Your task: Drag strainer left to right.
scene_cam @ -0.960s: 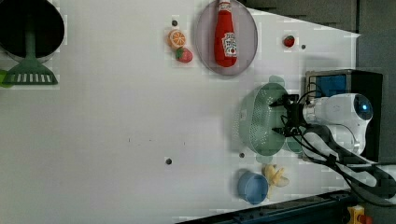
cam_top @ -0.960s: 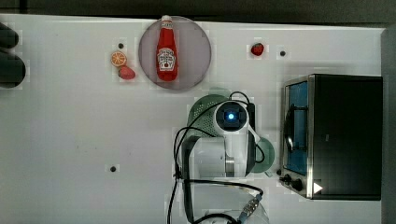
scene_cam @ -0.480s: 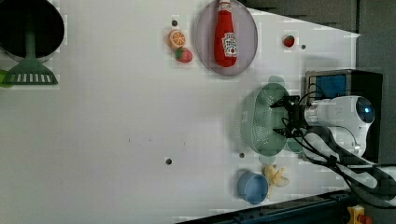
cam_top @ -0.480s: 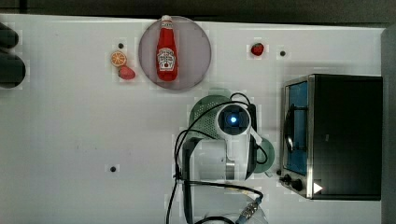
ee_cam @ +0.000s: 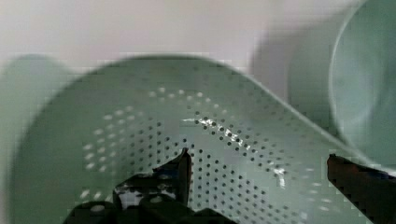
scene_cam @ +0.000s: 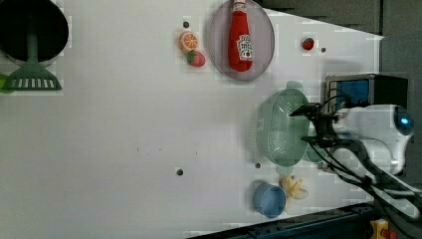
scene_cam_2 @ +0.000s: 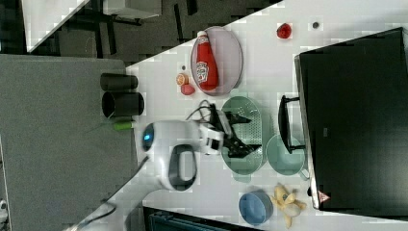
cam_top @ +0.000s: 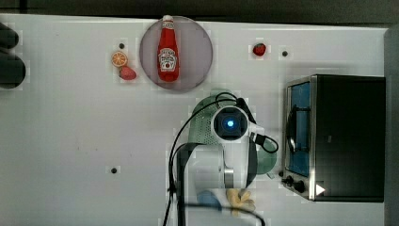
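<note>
Strainer (scene_cam: 281, 127) sits just beside the toaster oven (cam_top: 346, 136), on the top view's left of it, with the mint-green cup (scene_cam_2: 286, 155) squeezed between the two and touching the strainer's rim. I see my gripper (scene_cam_2: 244, 134) hanging over the strainer's bowl with its fingers (ee_cam: 180, 170) spread wide, holding nothing. Up the table from the oven lies a ketchup bottle (cam_top: 168, 49) on a round plate (cam_top: 197, 52). A blue bowl (scene_cam: 269, 199) and banana (scene_cam: 293, 186) rest near the table's front edge (scene_cam: 224, 219).

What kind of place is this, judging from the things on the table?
Probably a mock kitchen set up for robot tests: a toaster oven, a ketchup bottle on a plate, and a strainer on a white table.
</note>
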`<state>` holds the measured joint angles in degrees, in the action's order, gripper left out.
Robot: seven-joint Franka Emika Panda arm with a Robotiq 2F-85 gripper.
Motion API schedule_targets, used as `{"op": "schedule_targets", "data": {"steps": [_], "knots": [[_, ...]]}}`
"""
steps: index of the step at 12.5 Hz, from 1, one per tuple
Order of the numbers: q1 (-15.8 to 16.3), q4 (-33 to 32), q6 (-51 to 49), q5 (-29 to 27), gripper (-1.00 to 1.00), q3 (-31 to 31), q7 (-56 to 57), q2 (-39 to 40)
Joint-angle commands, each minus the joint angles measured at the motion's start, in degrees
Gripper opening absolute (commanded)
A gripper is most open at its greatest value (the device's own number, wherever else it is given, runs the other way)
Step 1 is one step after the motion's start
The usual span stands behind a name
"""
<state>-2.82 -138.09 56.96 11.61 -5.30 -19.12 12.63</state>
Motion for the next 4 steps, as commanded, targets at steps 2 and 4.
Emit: {"op": "schedule_targets", "data": {"steps": [2,4], "knots": [[0.0,5.1,-12.8,-1.9,1.00,3.5,10.7,-17.2],[0.2,7.7,-23.6,-3.8,1.00,5.4,10.7,-23.4]]}}
